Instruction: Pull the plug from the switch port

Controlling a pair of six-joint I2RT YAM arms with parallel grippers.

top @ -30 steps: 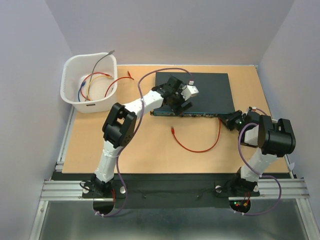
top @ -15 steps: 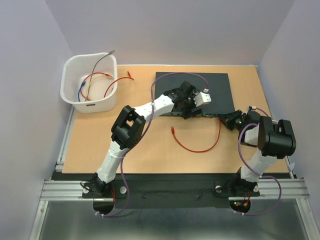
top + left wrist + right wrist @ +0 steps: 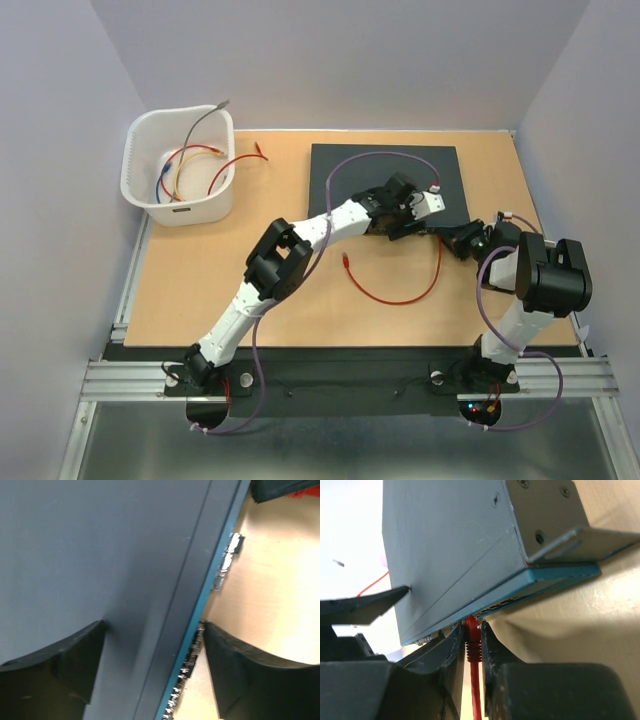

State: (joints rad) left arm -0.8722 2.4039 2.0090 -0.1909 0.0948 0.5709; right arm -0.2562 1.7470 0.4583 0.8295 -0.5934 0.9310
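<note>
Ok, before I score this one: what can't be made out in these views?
- Top view: where the plug enters the switch. The spot is too small and crowded by the left gripper and right gripper.
- Left wrist: detail along the teal face is smeared by blur. A red patch is cut off by the top edge.
- Right wrist: the plug's latch tab is hidden between the right gripper's fingers.
</note>
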